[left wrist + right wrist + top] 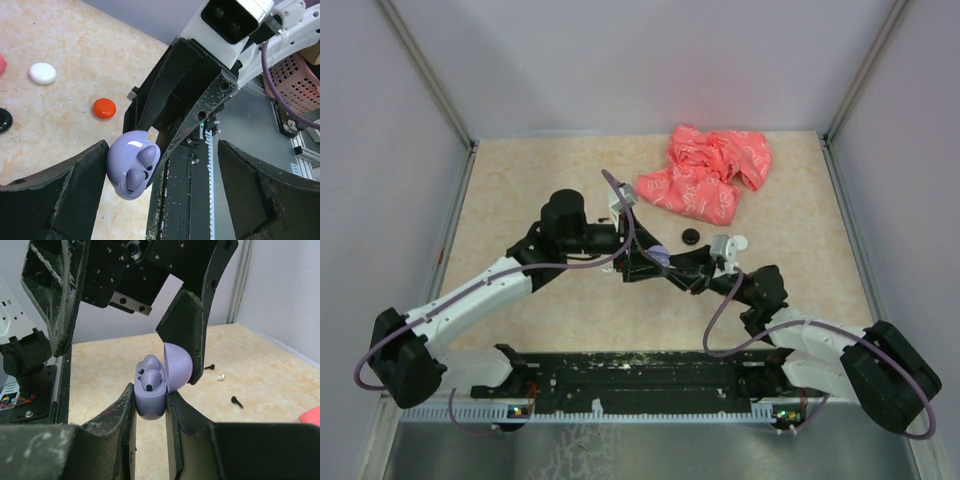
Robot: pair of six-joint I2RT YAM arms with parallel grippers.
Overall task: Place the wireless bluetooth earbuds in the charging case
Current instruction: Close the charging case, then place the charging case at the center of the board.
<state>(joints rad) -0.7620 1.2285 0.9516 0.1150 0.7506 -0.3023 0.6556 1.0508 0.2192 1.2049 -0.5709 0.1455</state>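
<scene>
The bench (520,190) carries a crumpled pink bag (705,175) at one o'clock. At centre the left claw (162,150) gapes wide, one finger against the open purple charging case (150,407). The right claw (150,395) pinches its base, earbuds (150,377) seated inside.

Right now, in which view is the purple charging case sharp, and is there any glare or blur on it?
Left wrist view: the charging case is sharp, with a small white glare spot on its shell. Right wrist view: it is in focus and evenly lit; the tiny bits behind look soft. Top external view: it is small, half hidden by the arms.
</scene>
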